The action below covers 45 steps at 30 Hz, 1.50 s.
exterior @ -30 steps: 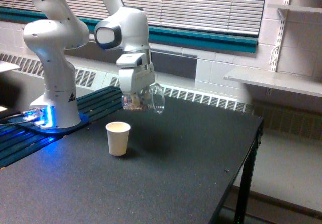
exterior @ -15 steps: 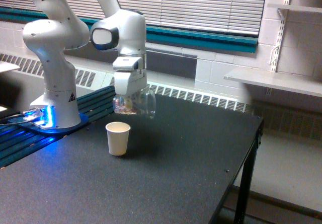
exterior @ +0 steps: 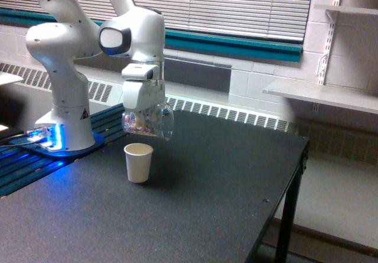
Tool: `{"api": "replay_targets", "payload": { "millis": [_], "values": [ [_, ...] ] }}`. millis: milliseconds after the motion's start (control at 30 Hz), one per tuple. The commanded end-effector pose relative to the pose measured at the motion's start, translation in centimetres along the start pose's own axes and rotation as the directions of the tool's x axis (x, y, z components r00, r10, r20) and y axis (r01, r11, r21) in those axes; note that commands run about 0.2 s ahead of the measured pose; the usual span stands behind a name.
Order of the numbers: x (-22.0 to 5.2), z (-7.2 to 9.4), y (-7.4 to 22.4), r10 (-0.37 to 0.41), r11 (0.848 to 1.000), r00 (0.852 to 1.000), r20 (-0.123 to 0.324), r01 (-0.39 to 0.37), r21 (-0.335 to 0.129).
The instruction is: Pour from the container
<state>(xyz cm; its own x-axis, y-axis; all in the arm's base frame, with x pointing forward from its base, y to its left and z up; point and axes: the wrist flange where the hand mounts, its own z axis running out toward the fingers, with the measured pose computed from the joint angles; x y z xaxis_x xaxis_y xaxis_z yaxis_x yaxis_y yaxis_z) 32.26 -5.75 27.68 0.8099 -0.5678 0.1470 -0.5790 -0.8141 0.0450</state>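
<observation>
My gripper point(exterior: 142, 116) hangs from the white arm and is shut on the container point(exterior: 149, 123), a clear cup lying tilted on its side with its mouth toward the exterior view's right. Small brownish-red bits show through its wall near the gripper. Directly below, with a gap between them, a small white paper cup point(exterior: 139, 162) stands upright on the black table point(exterior: 195, 210). The container's rim sits slightly to the right of the paper cup's opening.
The arm's white base point(exterior: 65, 127) stands at the table's left on a blue-lit plate. The table's right edge point(exterior: 295, 174) drops off to the floor. A radiator runs along the wall behind, and white shelves point(exterior: 331, 94) hang at the right.
The gripper with the container has moved toward the exterior view's left and slightly up, from right of the paper cup to just above it. The paper cup has not moved.
</observation>
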Motion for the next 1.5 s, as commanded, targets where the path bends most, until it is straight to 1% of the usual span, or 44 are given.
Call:
{"api": "replay_targets", "payload": {
  "millis": [33, 233, 500, 933, 1100, 1500],
  "values": [
    [-1.8, 0.4, -0.5, -0.029, 0.999, 0.999, 0.029, 0.029, -0.019],
    [-2.0, -0.2, -1.5, -0.027, 1.0, 0.999, 0.034, 0.028, -0.012],
    [-2.0, -0.9, -1.9, -0.038, 0.999, 0.999, 0.036, 0.039, -0.025],
    [-1.9, -1.3, 0.8, -0.012, 0.997, 0.999, 0.043, 0.016, -0.077],
    [-1.6, -1.7, 1.8, 0.002, 0.995, 0.999, 0.043, 0.002, -0.095],
    [-1.6, -2.2, 2.9, 0.013, 0.992, 0.998, 0.059, -0.006, -0.124]
  ]
}}
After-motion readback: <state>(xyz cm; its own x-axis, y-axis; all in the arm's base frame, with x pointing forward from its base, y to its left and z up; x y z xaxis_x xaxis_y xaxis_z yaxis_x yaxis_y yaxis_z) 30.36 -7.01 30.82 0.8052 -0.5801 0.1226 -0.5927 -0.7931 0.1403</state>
